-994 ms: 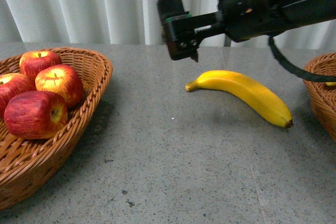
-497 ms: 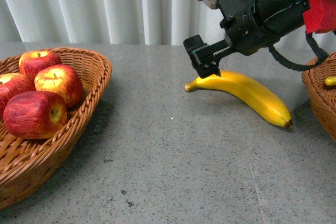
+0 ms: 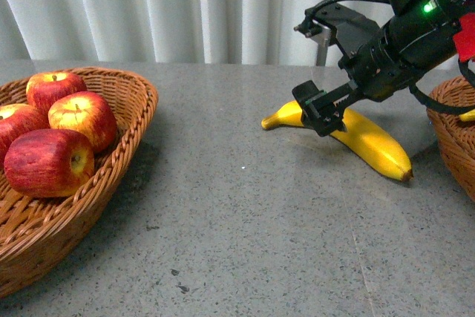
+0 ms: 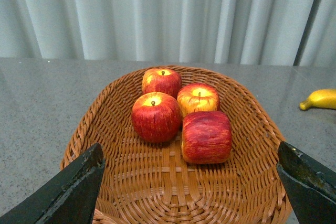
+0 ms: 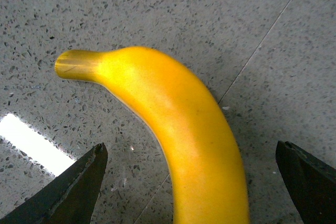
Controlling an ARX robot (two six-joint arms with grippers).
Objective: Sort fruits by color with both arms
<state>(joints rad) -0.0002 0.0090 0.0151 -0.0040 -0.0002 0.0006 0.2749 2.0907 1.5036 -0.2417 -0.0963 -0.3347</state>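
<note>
A yellow banana (image 3: 369, 141) lies on the grey table, right of centre. My right gripper (image 3: 324, 113) is open just above its stem half; in the right wrist view the banana (image 5: 181, 129) lies between the spread fingers (image 5: 73, 192), not gripped. Several red apples (image 3: 56, 135) sit in the left wicker basket (image 3: 111, 191). My left gripper (image 4: 191, 192) is open and empty above that basket's near part (image 4: 173, 192), with the apples (image 4: 181, 116) beyond it. The left arm is out of the front view.
A second wicker basket (image 3: 454, 131) stands at the right edge with a bit of yellow fruit (image 3: 467, 115) inside. The banana's end shows at the right edge of the left wrist view (image 4: 320, 99). White curtains hang behind the table.
My right gripper has come down and to the right, from higher up and nearer the front camera to just over the banana. The banana and apples have not moved.
</note>
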